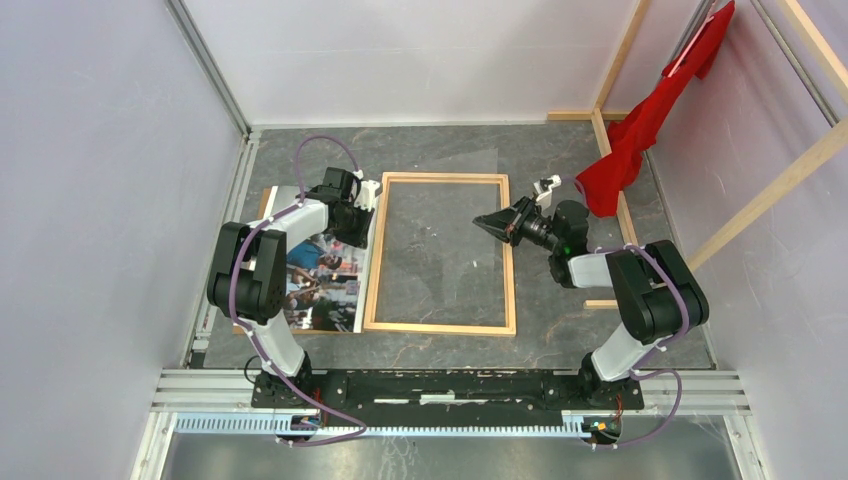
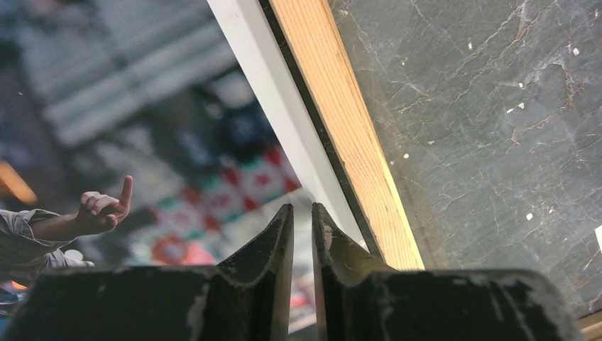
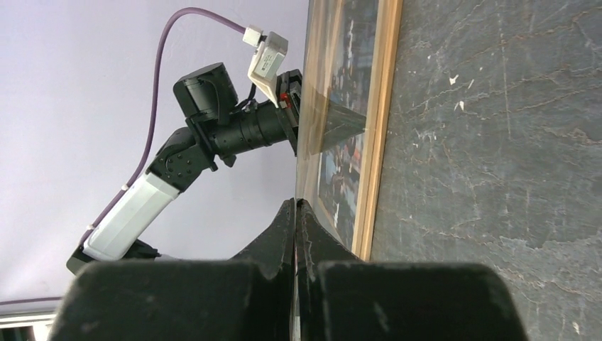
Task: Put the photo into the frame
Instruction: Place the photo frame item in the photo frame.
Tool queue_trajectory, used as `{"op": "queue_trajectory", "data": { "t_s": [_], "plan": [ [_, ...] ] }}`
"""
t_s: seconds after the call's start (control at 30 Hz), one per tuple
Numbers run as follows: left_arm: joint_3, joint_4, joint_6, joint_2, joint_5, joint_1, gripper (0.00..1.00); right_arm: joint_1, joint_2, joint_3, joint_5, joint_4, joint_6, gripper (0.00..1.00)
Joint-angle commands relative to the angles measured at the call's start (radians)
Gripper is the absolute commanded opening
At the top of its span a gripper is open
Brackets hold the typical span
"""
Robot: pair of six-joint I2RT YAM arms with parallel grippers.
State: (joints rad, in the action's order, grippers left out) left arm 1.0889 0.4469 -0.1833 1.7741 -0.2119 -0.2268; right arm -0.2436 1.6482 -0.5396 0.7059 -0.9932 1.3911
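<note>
Top external view: the table has bare slate beyond the frame's far rail, and the walls stand close on the left and far sides. The frame lies flat at centre, slate showing inside it. The photo lies face up just left of the frame. The left arm hides its left part and its near corner is hard to make out. In the left wrist view its white right border runs along the frame's left rail, with a dark slit between. The pane is nearly invisible from above; the right wrist view shows it almost edge-on, raised over the frame. The right gripper has its fingers closed on the pane's edge. The left gripper is at the photo's right border, fingers a narrow slit apart, with nothing visible between them.
</note>
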Motion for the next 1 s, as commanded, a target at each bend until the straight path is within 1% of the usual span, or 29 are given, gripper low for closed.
{"op": "queue_trajectory", "data": {
  "t_s": [0.0, 0.43, 0.67, 0.97],
  "plan": [
    [-0.011, -0.021, 0.015, -0.019, -0.005, -0.006, 0.22, 0.017, -0.026, 0.009, -0.009, 0.014, -0.044, 0.0],
    [-0.011, -0.022, 0.015, -0.016, -0.003, -0.007, 0.21, 0.048, -0.046, 0.006, -0.031, 0.152, -0.162, 0.0],
    [-0.012, -0.024, 0.016, -0.012, -0.007, -0.007, 0.21, 0.038, -0.049, 0.012, -0.031, 0.125, -0.123, 0.0],
    [-0.017, -0.036, 0.024, -0.01, -0.017, -0.013, 0.2, -0.028, -0.091, -0.036, -0.065, 0.126, -0.037, 0.0]
  ]
}}
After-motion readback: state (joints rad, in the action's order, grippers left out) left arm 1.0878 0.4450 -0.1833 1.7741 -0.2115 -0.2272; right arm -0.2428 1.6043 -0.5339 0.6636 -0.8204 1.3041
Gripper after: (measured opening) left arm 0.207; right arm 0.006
